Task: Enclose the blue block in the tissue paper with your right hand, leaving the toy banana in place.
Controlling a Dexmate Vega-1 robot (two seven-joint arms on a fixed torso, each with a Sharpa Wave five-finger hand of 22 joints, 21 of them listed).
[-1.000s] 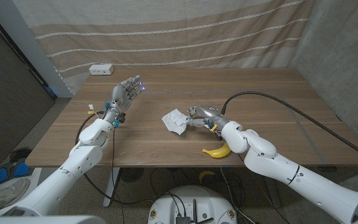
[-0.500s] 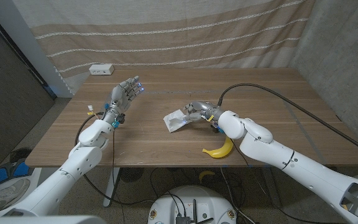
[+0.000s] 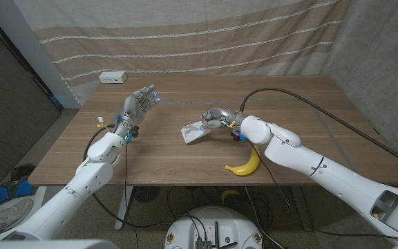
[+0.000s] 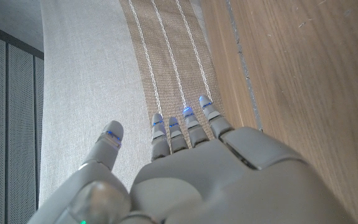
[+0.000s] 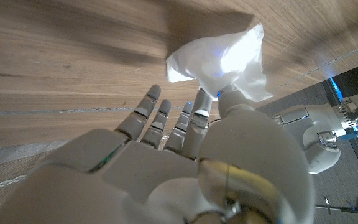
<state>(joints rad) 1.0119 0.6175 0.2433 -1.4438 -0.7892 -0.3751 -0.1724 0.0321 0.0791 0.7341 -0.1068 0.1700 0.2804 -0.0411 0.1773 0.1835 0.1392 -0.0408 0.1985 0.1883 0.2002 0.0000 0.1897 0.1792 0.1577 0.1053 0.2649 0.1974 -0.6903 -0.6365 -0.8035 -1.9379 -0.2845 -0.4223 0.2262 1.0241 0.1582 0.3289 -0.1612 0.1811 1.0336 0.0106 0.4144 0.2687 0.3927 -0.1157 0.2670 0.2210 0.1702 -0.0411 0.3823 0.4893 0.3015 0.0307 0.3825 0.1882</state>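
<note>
One tissue paper (image 3: 196,130) pinched by right hand (image 3: 216,117); one toy banana (image 3: 244,164) nearby; left hand (image 3: 138,104) empty, fingers spread.

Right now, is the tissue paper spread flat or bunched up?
Bunched up. The tissue paper sits as a crumpled mound at the right hand, pinched by a fingertip in the wrist view. Whether it covers the block: cannot tell.

Bare table (image 3: 309,111) lies right of the tissue paper (image 3: 196,131); toy banana (image 3: 244,164) sits nearer the front edge.
</note>
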